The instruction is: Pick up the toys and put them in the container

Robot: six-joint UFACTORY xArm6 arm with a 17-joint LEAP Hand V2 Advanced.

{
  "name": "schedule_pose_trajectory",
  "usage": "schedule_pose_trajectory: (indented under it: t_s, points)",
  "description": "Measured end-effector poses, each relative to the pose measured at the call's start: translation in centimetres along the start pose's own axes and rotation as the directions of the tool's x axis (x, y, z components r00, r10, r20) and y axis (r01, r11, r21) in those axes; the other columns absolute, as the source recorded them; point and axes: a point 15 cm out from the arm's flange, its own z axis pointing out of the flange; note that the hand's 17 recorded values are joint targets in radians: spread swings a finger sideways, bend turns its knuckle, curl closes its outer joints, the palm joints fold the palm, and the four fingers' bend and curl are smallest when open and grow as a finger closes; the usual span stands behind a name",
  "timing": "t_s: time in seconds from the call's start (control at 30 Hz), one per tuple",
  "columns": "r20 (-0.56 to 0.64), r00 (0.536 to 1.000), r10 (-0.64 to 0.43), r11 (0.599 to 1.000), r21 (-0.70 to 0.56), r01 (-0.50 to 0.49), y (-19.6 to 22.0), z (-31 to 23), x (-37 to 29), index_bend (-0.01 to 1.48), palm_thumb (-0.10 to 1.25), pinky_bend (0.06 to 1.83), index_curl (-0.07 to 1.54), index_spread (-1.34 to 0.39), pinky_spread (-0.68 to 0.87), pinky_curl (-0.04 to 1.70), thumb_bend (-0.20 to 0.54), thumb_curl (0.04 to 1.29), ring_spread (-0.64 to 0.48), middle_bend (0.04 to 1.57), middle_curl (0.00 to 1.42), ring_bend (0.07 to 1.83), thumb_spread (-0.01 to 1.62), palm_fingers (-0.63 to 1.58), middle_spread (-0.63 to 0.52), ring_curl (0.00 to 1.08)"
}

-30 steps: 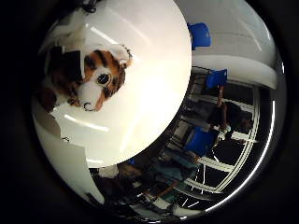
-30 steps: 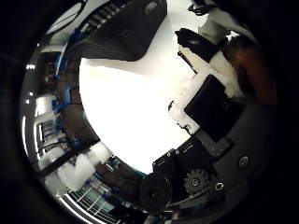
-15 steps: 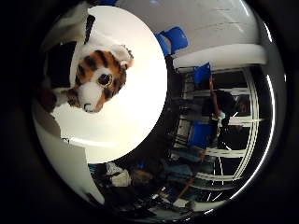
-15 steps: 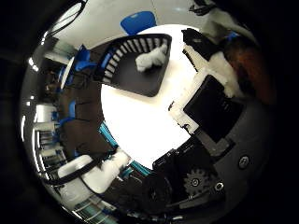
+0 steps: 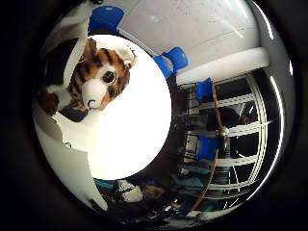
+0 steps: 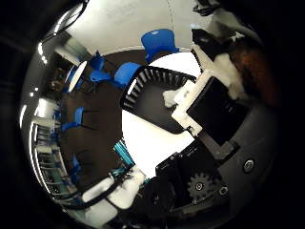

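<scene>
The hand [image 6: 214,109] has its fingers curled around a tiger toy [image 5: 98,79], a soft plush thing with orange and black stripes, a white muzzle and a glossy dark eye, held close against the palm and lifted clear of the round white table [image 5: 139,144]. The little finger side view shows the toy's face well, with a white and black finger pressed along its flank; the thumb side view shows only a patch of its brown and white fur behind a blocky finger. The relation that matters next is between the held toy and the container [image 6: 147,95], a dark basket with slatted, ribbed walls that sits on the table below and out in front of the palm, on the thumb side, close below the toy. Something pale and fuzzy [image 6: 169,98] lies inside it, probably another toy already in place, though a finger covers part of it. In my judgement the hand needs to carry across until the toy hangs over the basket's open top before the fingers loosen.
</scene>
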Motion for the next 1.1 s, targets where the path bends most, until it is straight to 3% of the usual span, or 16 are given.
schedule_pose_trajectory:
  t_s: [0.23, 0.43, 0.57, 0.63, 0.7, 0.73, 0.77, 0.8, 0.83, 0.87, 0.93, 1.1]
  points:
    - [0.076, 0.997, -0.011, 1.000, 0.027, 0.009, -5.2, 0.7, -4.8, 1.10, 1.01, 1.11, 0.86, -0.22, -0.22, 1.30, -0.015, 0.69, -0.27, 1.30, 0.90, 1.28, 1.01, 1.08, -0.17, 0.93]
    - [0.107, 0.994, -0.020, 1.000, 0.019, 0.018, -7.3, 2.3, -7.9, 1.09, 1.00, 1.11, 0.86, -0.22, -0.22, 1.31, -0.018, 0.70, -0.27, 1.29, 0.91, 1.28, 1.02, 1.07, -0.17, 0.93]
    - [0.139, 0.990, -0.020, 0.999, 0.030, 0.016, -8.3, 3.1, -9.2, 1.06, 0.88, 1.08, 0.86, -0.22, -0.23, 1.26, -0.031, 0.67, -0.27, 1.25, 0.90, 1.26, 1.08, 1.08, -0.17, 0.91]
    - [0.146, 0.989, -0.017, 0.998, 0.057, 0.009, -9.0, 3.1, -9.4, 0.91, 0.79, 1.02, 0.82, -0.23, -0.28, 1.14, -0.035, 0.63, -0.26, 1.19, 0.85, 1.24, 1.11, 1.09, -0.18, 0.84]
    - [0.148, 0.989, -0.017, 0.998, 0.058, 0.008, -9.1, 3.2, -9.4, 0.65, 0.74, 0.95, 0.76, -0.26, -0.39, 0.99, -0.029, 0.58, -0.26, 1.10, 0.79, 1.20, 1.14, 1.01, -0.20, 0.75]
    - [0.148, 0.989, -0.017, 0.998, 0.057, 0.009, -9.1, 3.2, -9.4, 0.49, 0.72, 0.93, 0.72, -0.29, -0.46, 0.93, -0.026, 0.55, -0.28, 1.03, 0.76, 1.17, 1.16, 0.87, -0.21, 0.71]
    - [0.149, 0.989, -0.019, 0.999, 0.053, 0.011, -8.9, 3.3, -9.5, 0.43, 0.71, 0.93, 0.72, -0.31, -0.49, 0.91, -0.024, 0.54, -0.28, 1.00, 0.74, 1.16, 1.16, 0.83, -0.23, 0.70]
    - [0.150, 0.988, -0.021, 0.999, 0.045, 0.015, -8.8, 3.5, -9.5, 0.39, 0.71, 0.88, 0.69, -0.37, -0.47, 0.89, -0.024, 0.52, -0.29, 0.93, 0.71, 1.09, 1.17, 0.62, -0.25, 0.67]
    - [0.150, 0.988, -0.023, 0.999, 0.037, 0.018, -8.5, 3.8, -9.4, 0.42, 0.70, 0.76, 0.67, -0.44, -0.36, 0.89, -0.023, 0.50, -0.26, 0.85, 0.68, 1.00, 1.17, 0.40, -0.25, 0.63]
    - [0.151, 0.988, -0.021, 0.999, 0.031, 0.016, -8.4, 3.9, -9.3, 0.42, 0.69, 0.72, 0.65, -0.46, -0.29, 0.88, -0.025, 0.49, -0.24, 0.81, 0.65, 0.94, 1.17, 0.34, -0.25, 0.60]
    - [0.154, 0.988, -0.023, 1.000, 0.010, 0.022, -7.9, 4.3, -9.1, 0.43, 0.67, 0.71, 0.58, -0.51, 0.02, 0.85, -0.024, 0.46, -0.08, 0.59, 0.54, 0.74, 1.17, 0.15, -0.18, 0.49]
    - [0.190, 0.980, -0.052, 0.993, -0.095, 0.071, -5.5, 6.0, -9.4, 0.34, 0.65, 0.63, 0.47, -0.52, 0.42, 0.72, -0.022, 0.42, 0.12, 0.42, 0.43, 0.56, 1.17, 0.13, -0.08, 0.36]
